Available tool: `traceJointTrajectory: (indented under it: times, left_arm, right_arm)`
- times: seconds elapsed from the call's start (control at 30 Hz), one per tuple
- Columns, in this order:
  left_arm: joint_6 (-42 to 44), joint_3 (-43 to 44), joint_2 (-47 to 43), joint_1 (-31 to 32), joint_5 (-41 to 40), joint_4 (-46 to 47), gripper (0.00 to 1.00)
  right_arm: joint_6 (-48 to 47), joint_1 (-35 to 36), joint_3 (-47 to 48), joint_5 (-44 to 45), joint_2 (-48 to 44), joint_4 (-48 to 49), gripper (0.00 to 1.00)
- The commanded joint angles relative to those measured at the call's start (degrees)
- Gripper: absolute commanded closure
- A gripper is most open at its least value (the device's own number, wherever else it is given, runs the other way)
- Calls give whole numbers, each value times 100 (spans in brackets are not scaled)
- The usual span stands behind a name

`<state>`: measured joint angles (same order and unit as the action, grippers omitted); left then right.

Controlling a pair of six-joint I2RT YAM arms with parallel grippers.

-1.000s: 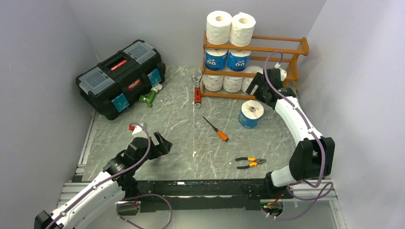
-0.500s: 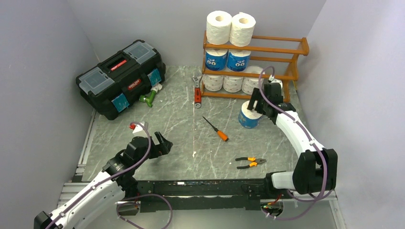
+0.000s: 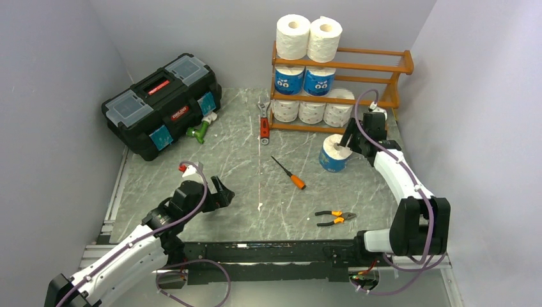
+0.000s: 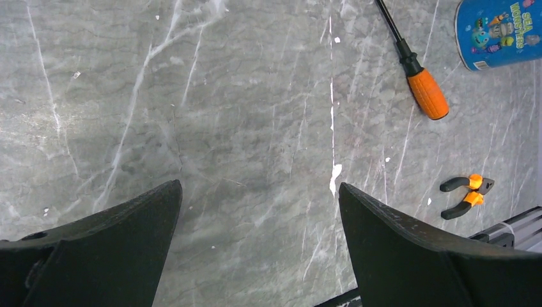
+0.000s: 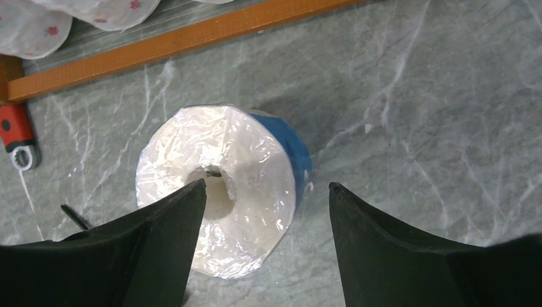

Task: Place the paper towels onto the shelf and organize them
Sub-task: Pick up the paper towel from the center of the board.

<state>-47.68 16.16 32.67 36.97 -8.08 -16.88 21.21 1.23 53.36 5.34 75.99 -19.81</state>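
The orange-brown shelf (image 3: pixel 377 66) stands at the back. It holds two white rolls (image 3: pixel 293 35) on top, two blue rolls (image 3: pixel 289 80) on the middle tier and three white rolls (image 3: pixel 286 110) on the bottom tier. One blue-wrapped roll (image 3: pixel 333 155) stands on end on the table in front of it. My right gripper (image 3: pixel 350 137) hovers open over this roll (image 5: pixel 243 185); in the right wrist view (image 5: pixel 267 192) one finger lies over its core and the other is off its right side. My left gripper (image 3: pixel 220 192) is open and empty above bare table (image 4: pixel 259 192).
A black toolbox (image 3: pixel 163 102) sits at the back left with a green object (image 3: pixel 199 131) beside it. A red wrench (image 3: pixel 263 125) lies left of the shelf. An orange-handled screwdriver (image 3: pixel 289 174) lies mid-table and pliers lie near the front edge, at the right. Walls close in on both sides.
My right gripper has pulled back from the shelf's bottom tier and now sits over the blue roll on the table. My left arm has shifted slightly forward.
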Motion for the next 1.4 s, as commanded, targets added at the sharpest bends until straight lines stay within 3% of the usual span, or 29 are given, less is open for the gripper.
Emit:
traceJointTrajectory:
  times: [0.0,0.37,0.67,0.83,1.1,1.23,1.37]
  left_arm:
    - [-7,8,-8,3,80,285,1]
    - [1,-30,157,7,161,472,1]
    - [7,-44,232,4,157,532,1]
    - [4,-60,264,4,158,594,1]
    - [-25,-34,342,5,157,581,1]
    - [-12,-22,364,9,159,594,1]
    - [-22,3,424,10,168,572,1]
  right_arm:
    - [-33,0,-14,-283,88,334,28]
    - [50,-5,-71,-373,462,390,38]
    - [268,-12,-17,-691,611,339,57]
    - [498,-9,334,-844,766,-117,85]
    - [1253,7,760,-954,385,-753,100]
    - [1824,77,1006,-652,0,-1030,100]
    - [2721,251,1481,379,-158,-1812,100]
